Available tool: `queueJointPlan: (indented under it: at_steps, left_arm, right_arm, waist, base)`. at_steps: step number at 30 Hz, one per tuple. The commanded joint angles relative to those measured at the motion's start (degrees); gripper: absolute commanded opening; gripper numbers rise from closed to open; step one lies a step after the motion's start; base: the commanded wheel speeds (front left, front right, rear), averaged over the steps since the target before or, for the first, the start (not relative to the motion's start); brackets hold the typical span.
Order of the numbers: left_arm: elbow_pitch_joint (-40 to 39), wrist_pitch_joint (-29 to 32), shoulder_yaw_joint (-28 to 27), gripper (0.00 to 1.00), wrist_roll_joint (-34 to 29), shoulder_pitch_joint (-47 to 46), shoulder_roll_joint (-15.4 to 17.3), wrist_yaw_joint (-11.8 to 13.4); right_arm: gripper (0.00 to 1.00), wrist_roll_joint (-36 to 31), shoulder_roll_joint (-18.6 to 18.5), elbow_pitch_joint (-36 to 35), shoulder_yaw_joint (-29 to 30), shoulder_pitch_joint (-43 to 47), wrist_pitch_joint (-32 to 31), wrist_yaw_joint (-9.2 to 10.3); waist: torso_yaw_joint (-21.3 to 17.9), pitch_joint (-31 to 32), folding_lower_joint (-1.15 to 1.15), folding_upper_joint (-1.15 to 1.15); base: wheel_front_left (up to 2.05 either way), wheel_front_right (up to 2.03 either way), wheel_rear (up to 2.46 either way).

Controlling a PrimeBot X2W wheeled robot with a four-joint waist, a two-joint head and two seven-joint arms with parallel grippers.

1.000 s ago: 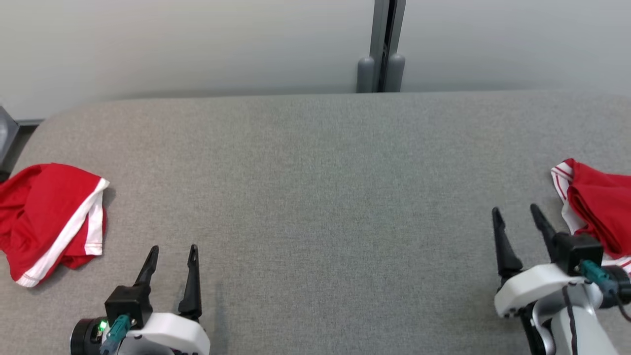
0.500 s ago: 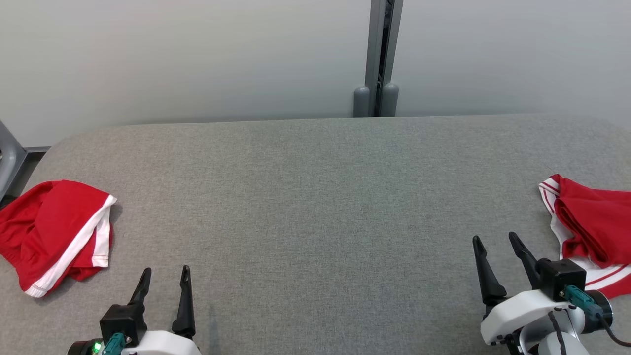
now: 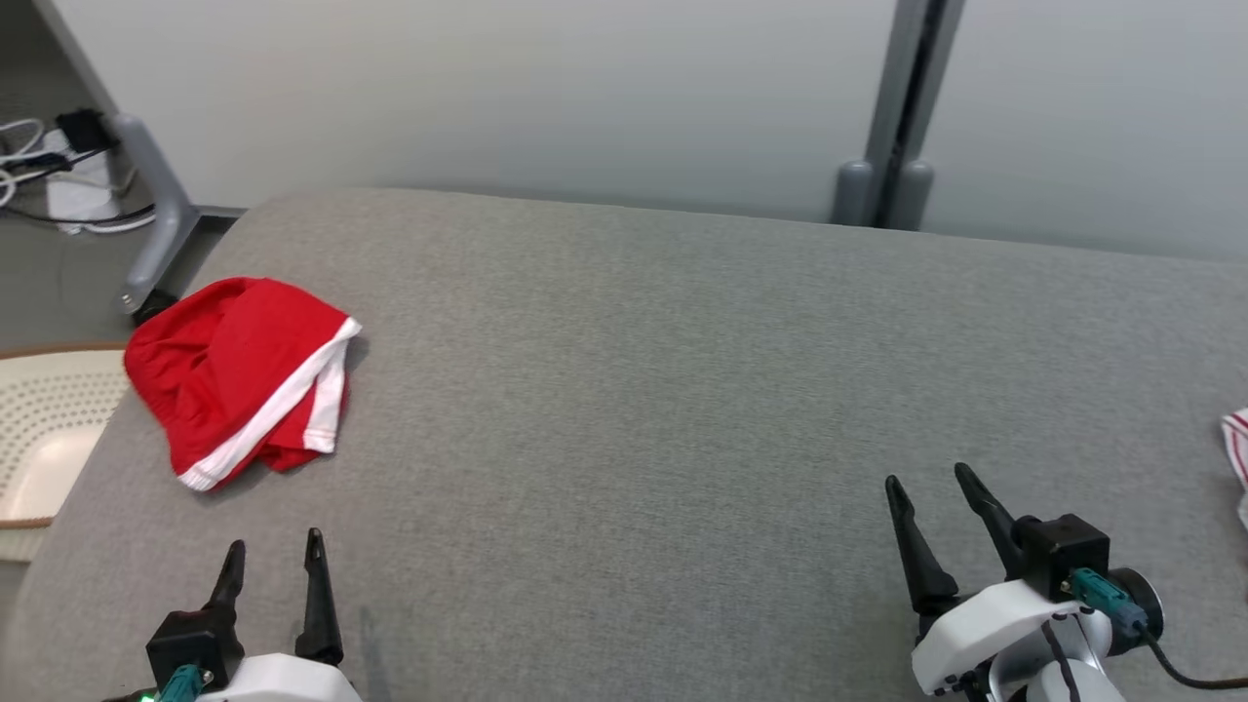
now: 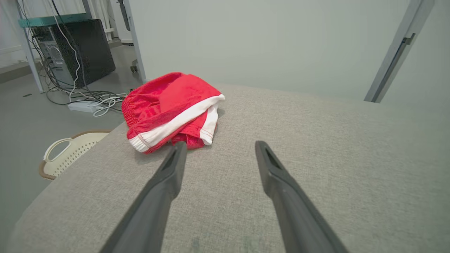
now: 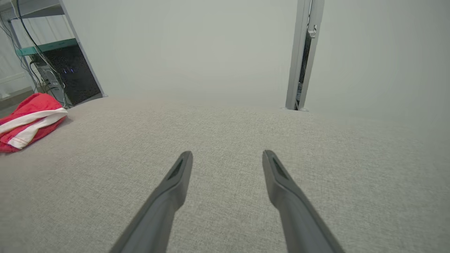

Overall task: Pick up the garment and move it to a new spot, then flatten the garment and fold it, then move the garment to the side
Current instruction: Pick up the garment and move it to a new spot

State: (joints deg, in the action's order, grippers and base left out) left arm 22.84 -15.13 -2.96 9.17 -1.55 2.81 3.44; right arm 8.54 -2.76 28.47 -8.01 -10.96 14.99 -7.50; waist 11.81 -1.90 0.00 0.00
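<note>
Garment (image 3: pixel 244 375) at left end of table (image 3: pixel 634 390); left gripper (image 3: pixel 274 541) and right gripper (image 3: pixel 927 477) spread, holding nothing.
Head view: the red garment lies crumpled ahead of the left gripper and apart from it; the right gripper is well apart, toward the right end. Left wrist view: the garment (image 4: pixel 168 105) lies just beyond the left fingertip, at the table edge, with a basket (image 4: pixel 70 151) on the floor beside it. Right wrist view: fingers spread over the table, garment (image 5: pixel 28 119) at far left.
</note>
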Motion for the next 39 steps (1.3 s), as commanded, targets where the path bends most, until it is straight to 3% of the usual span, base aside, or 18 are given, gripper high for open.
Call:
queueJointPlan:
  at_steps: [1,7,13,26,39]
  left_arm:
    - [0.08,-0.01,-0.79,1.00,-0.30,0.60,0.21,0.15]
    - [0.36,0.00,-4.10,1.00,-0.57,2.01,0.20,-0.87]
    - [1.67,0.00,-6.41,1.00,-0.02,2.05,0.16,-2.40]
    - [8.42,0.00,-9.61,1.00,1.93,-8.39,0.52,-7.39]
    - [23.71,0.00,-11.74,1.00,2.12,-26.93,6.47,-9.29]
  right_arm:
    - [1.00,0.55,-0.33,0.01,-0.36,0.09,0.27,0.02]
    - [1.00,1.94,-0.33,0.98,-3.34,0.17,0.27,0.02]
    - [1.00,2.22,-0.38,1.12,-5.38,-0.47,0.27,0.02]
    - [1.00,0.80,-0.35,-0.59,-6.99,-3.57,0.27,0.02]
    - [1.00,-1.89,-0.35,-3.44,-8.06,-8.03,0.27,0.02]
  waist:
    - [4.24,-0.16,0.00,0.00]
    - [8.88,0.56,0.00,0.00]
    - [9.58,0.37,0.00,0.00]
    - [5.39,-5.99,0.00,0.00]
    - [0.11,-14.29,0.00,0.00]
  base:
    - [0.00,0.00,0.00]
    - [0.00,0.00,0.00]
    - [0.00,0.00,0.00]
    - [0.00,0.00,0.00]
    - [0.00,0.00,0.00]
